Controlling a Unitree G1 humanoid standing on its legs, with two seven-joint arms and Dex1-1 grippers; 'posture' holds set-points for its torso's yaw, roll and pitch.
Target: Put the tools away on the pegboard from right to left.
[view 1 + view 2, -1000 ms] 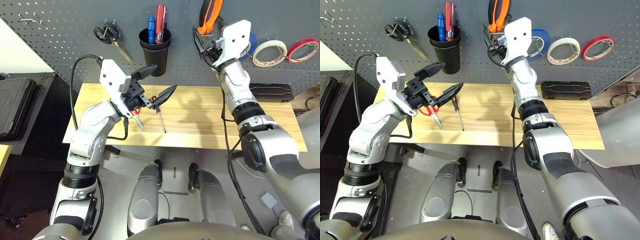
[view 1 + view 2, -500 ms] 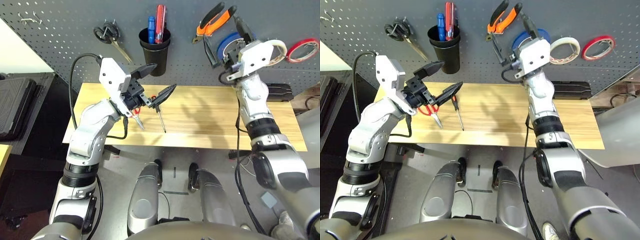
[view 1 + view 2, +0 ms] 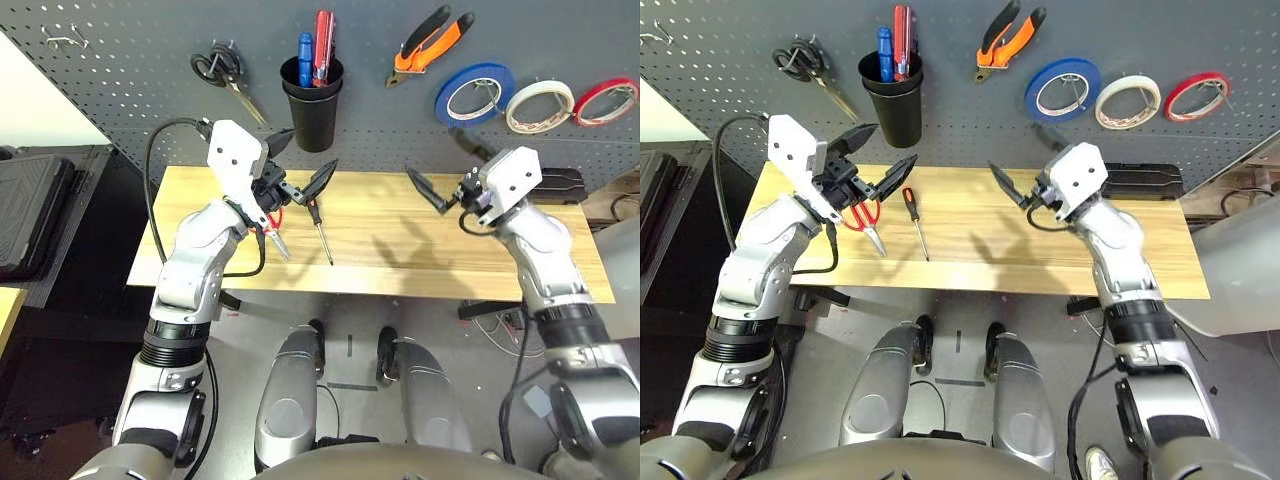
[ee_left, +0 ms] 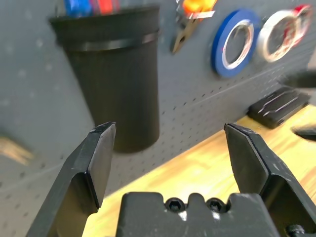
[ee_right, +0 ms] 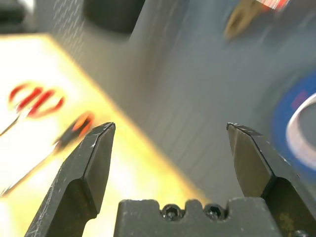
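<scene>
A large dark grey pegboard (image 3: 120, 60) dotted with rows of small holes is seen upright behind the wooden worktop (image 3: 400, 250). A cream-white tape roll (image 3: 538, 106) is hung on it towards the right, and orange-and-black-handled pliers (image 3: 430, 42) are hung slanted near its upper middle. A screwdriver with an orange-and-black handle (image 3: 319, 228) is laid flat on the worktop, shaft towards the near edge. Red-handled scissors (image 3: 865, 222) are laid just to its left, blades towards the near edge.
</scene>
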